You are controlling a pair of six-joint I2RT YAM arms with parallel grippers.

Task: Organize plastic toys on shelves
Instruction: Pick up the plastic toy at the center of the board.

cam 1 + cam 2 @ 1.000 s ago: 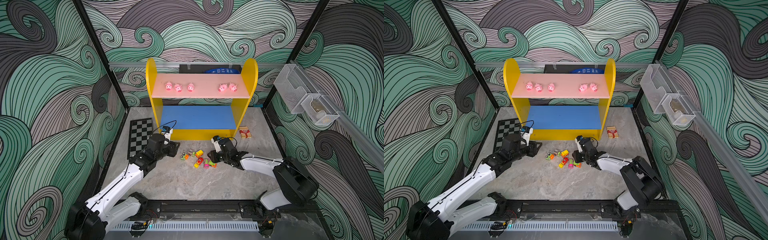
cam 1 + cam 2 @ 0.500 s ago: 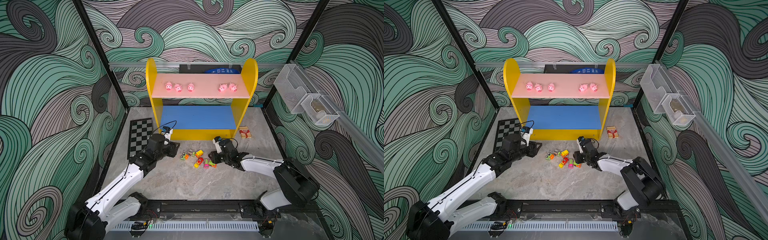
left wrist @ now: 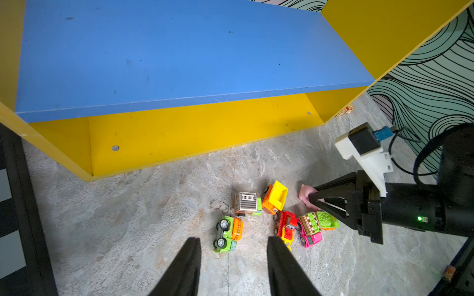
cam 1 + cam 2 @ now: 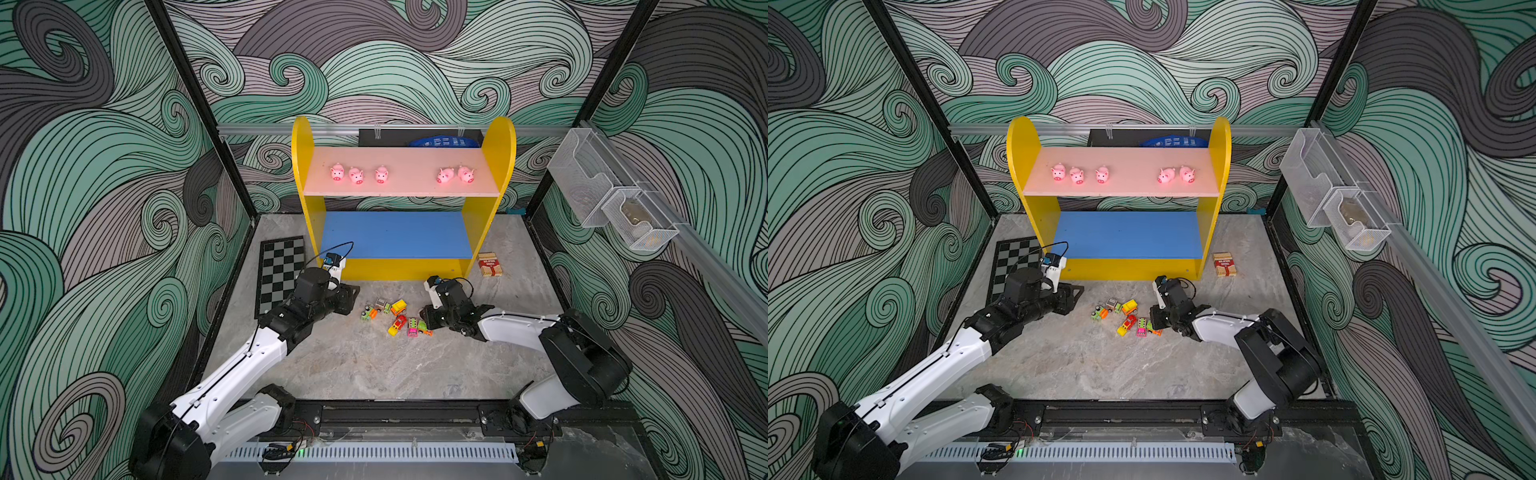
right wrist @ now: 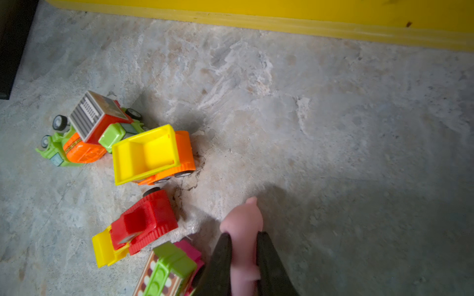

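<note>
Grey marbled tabletop, wave-pattern walls all round. Small yellow two-tier shelf unit stands at the back. Five glossy pink plastic pigs sit on its pale pink upper board, and the blue lower board is bare. The sixth pink pig is down at table level, pinched between the closed-in fingers of the right gripper, with one end poking past the tips. Tiny multicolour plastic toy vehicles are clustered on the table just beside it, and the green-and-pink truck is right against one finger. Left gripper is parted about halfway, holds nothing, and hovers by the green-orange mixer truck.

Likely risks:
- The slick, rounded pig pivots or squirts out on the lift because the hold looks off-centre.
- The neighbouring truck gets dragged along.
- The reach to the upper board clips its edge or knocks the placed pigs.
</note>
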